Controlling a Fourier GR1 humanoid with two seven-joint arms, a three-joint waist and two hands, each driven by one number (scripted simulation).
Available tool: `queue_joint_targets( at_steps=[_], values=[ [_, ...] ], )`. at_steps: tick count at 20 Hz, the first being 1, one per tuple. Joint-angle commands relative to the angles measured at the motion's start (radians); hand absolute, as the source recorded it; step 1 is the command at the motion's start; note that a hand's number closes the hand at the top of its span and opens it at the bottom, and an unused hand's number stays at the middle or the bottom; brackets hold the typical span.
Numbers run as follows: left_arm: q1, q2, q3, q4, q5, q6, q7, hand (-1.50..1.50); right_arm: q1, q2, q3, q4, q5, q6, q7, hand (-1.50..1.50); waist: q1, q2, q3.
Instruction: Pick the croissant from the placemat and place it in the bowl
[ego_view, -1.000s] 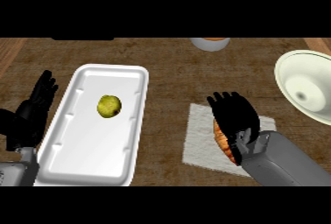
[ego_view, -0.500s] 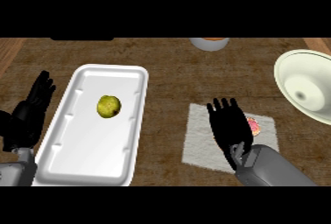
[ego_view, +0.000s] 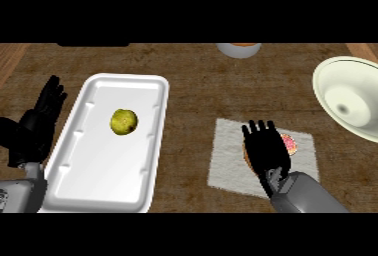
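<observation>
- Head view gives me the croissant (ego_view: 289, 145) lying on the white placemat (ego_view: 229, 165), toward the mat's right half; only a reddish-brown sliver of it shows on each side of my right hand.
- I have the right hand (ego_view: 264, 150) directly over the croissant, fingers straight and spread, pointing away from me. They are not curled round anything, and I cannot tell whether the palm touches the croissant or hovers above it.
- The grey right forearm (ego_view: 306, 192) comes in from the lower edge and covers the placemat's near right corner.
- I take the placemat as my landmark: it lies flat on the brown wooden counter (ego_view: 199, 95), slightly skewed to the counter's grain.
- The cream bowl (ego_view: 353, 97) sits well to the right of the placemat and further from me, partly cut off by the view's right edge, and it holds nothing that I can see.
- A long white tray (ego_view: 88, 170) lies just left of the placemat, apart from it, with a yellow-green fruit (ego_view: 124, 121) in its upper half.
- My left hand (ego_view: 38, 125) rests beyond the tray's left rim, far from the placemat, fingers straight and up, holding nothing.
- An orange and white container (ego_view: 238, 48) shows only partly at the counter's far edge, well beyond the placemat.
</observation>
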Motion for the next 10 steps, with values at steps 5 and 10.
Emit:
queue_joint_targets(
  at_steps=[5,10],
  values=[
    [-0.024,-0.009,0.031,-0.01,-0.015,-0.047,0.021,0.0,-0.021,0.099,-0.04,0.149,0.133,-0.067,-0.063,-1.5,0.003,0.001,0.0],
    [-0.059,-0.005,0.075,0.066,-0.012,-0.075,0.003,0.0,0.03,0.098,-0.093,0.151,0.158,-0.066,-0.099,-1.5,-0.001,0.001,0.0]
  ],
)
